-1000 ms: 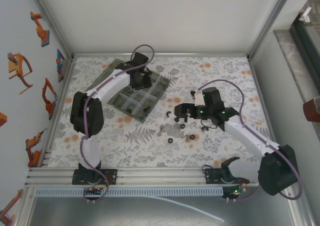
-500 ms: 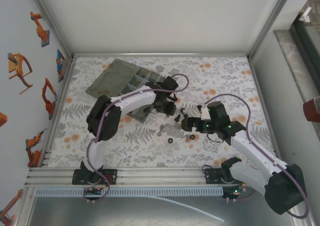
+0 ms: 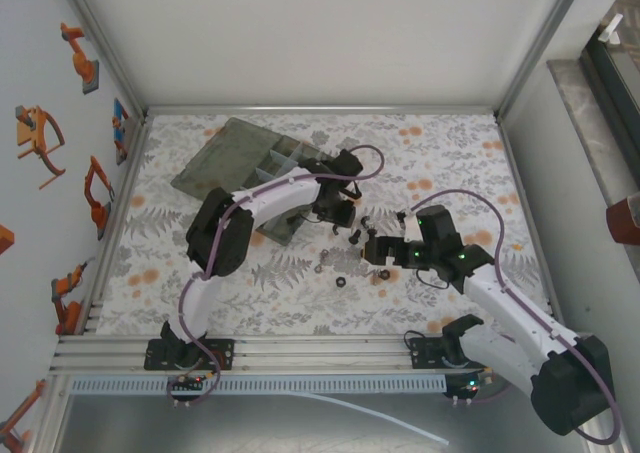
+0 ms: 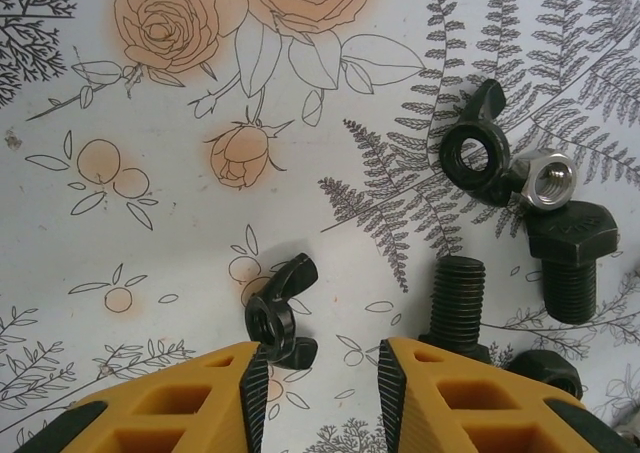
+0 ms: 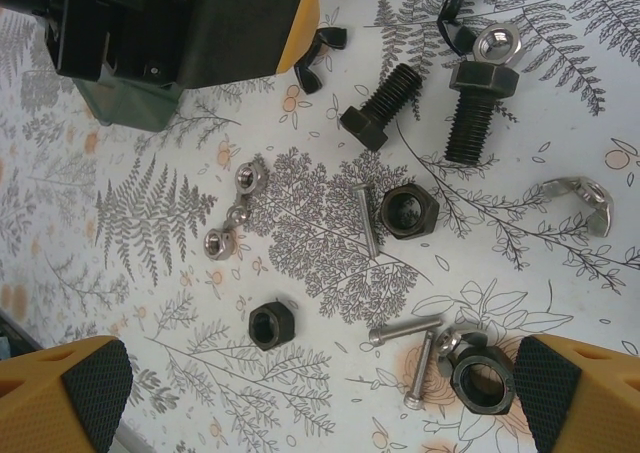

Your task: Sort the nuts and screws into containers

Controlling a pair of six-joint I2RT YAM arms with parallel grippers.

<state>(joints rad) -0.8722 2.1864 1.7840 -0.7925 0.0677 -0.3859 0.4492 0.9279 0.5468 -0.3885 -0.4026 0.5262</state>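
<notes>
Just right of the organiser box [image 3: 285, 161], on the floral mat [image 4: 150, 223], the left wrist view counts two black wing nuts [image 4: 283, 313], two black hex bolts [image 4: 565, 258] and one silver hex nut [image 4: 545, 178]. The left gripper [image 4: 318, 391] is narrowly parted and empty, with one wing nut at its fingertip. The right gripper [image 5: 320, 383] gapes wide and holds nothing.

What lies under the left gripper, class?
A black wing nut lies on the floral cloth between the fingers of the left gripper. A black bolt runs beneath one finger, its head partly covered.
</notes>
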